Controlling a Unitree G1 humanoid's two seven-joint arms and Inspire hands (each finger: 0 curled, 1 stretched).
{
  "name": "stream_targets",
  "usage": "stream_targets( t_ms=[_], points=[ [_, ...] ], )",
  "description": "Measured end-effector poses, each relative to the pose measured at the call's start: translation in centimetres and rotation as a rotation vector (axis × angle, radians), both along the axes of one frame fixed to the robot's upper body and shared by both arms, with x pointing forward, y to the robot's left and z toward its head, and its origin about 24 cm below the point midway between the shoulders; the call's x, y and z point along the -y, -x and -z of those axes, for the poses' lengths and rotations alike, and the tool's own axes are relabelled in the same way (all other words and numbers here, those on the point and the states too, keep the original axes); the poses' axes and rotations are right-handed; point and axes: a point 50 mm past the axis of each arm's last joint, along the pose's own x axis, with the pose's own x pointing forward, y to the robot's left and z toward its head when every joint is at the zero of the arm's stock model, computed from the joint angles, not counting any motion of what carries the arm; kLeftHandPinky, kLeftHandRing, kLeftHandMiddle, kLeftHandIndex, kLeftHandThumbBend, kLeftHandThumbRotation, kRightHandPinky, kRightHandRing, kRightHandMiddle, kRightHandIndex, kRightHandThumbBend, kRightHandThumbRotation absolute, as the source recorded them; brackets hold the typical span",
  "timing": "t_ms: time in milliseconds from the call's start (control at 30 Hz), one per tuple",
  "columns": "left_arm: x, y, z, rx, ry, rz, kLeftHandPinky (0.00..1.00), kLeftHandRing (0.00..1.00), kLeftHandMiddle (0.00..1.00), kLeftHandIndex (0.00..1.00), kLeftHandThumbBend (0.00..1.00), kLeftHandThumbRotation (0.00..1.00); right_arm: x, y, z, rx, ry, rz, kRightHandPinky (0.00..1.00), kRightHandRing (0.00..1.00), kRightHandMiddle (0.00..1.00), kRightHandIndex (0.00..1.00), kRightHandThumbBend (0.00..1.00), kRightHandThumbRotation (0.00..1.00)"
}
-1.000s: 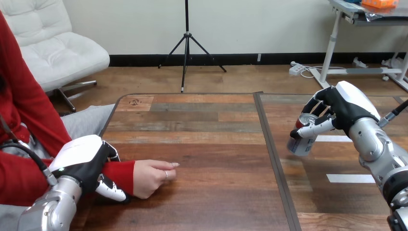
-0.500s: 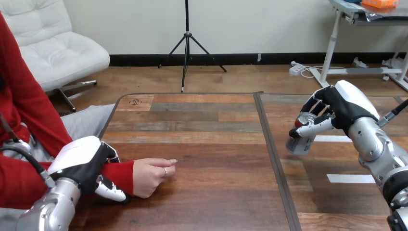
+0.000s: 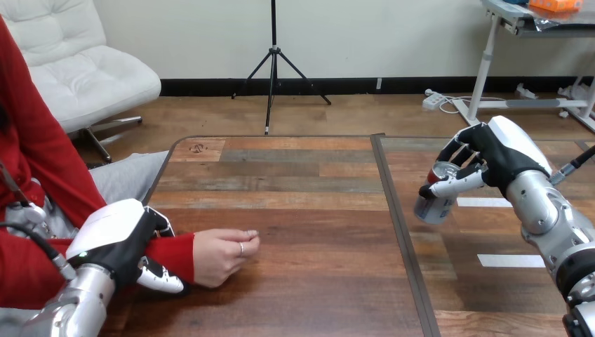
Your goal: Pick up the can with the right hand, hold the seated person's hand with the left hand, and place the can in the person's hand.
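Observation:
A silver can with a red band [image 3: 436,196] hangs tilted above the right half of the table, and my right hand [image 3: 491,158] is shut on it, fingers behind and thumb across its front. At the lower left my left hand [image 3: 119,242] is curled round the person's wrist in its red sleeve. The person's hand [image 3: 223,256] rests on the table just right of my left hand, loosely closed, holding nothing.
A dark seam [image 3: 396,225] runs front to back across the wooden table [image 3: 295,196], between the person's hand and the can. Two white tape strips [image 3: 511,260] lie on the table's right part under my right arm.
My right hand has carried the can slightly left and up. My left hand and the person's hand have stayed nearly still.

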Motion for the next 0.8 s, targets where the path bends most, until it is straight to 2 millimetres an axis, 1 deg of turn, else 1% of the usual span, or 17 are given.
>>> stream_targets(
  t_ms=[167,367,800],
  points=[
    [0.2,0.0,-0.4,0.036,0.013,0.008,0.19,0.25,0.34,0.36,0.68,0.00,-0.3,-0.1,0.0,0.005,-0.010,-0.009,0.34,0.39,0.45,0.48,0.78,0.00],
    [0.3,-0.1,-0.9,0.062,0.034,0.010,0.20,0.26,0.35,0.36,0.66,0.00,-1.2,-0.2,0.1,0.010,-0.024,-0.031,0.33,0.38,0.44,0.47,0.79,0.00],
    [0.9,-0.2,-1.7,0.107,0.076,0.032,0.20,0.26,0.35,0.36,0.66,0.00,-3.1,-0.4,0.6,0.005,-0.055,-0.070,0.36,0.39,0.44,0.47,0.77,0.00]
  ],
)
